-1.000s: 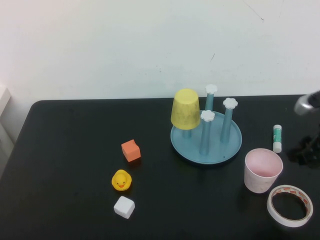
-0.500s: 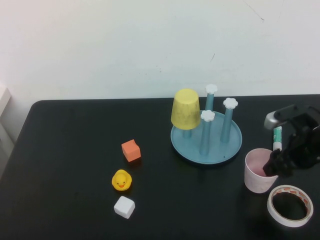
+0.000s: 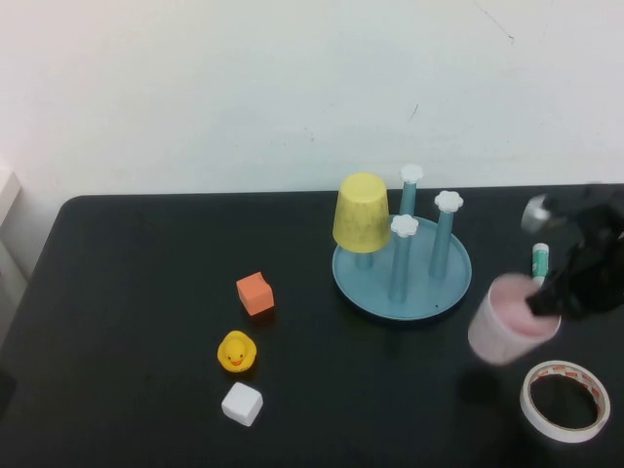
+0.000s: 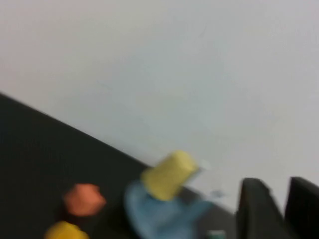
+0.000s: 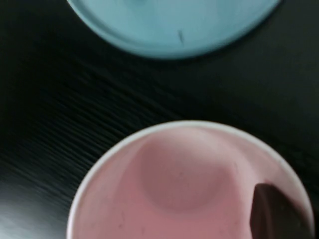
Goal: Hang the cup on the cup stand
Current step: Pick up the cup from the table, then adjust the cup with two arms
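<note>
The pale pink cup point(image 3: 512, 330) is off the table at the right front, just right of the cup stand point(image 3: 450, 285), and looks slightly tilted. My right gripper point(image 3: 558, 295) grips its right rim. In the right wrist view one dark finger point(image 5: 276, 215) is inside the pink cup point(image 5: 184, 189); the other finger is hidden outside the wall. The stand's teal base point(image 5: 174, 25) lies just beyond the cup. A yellow cup point(image 3: 362, 213) sits upside down on one post. My left gripper point(image 4: 281, 214) is open, empty and far from the stand point(image 4: 154, 214).
A tape roll point(image 3: 565, 400) lies at the front right below the cup. A glue stick point(image 3: 539, 265) lies behind my right gripper. An orange cube point(image 3: 255, 292), a yellow duck point(image 3: 236, 353) and a white cube point(image 3: 242, 404) sit at the left centre.
My right gripper came in from the right edge, put one finger inside the pink cup and closed on its rim. The cup has risen and shifted slightly left.
</note>
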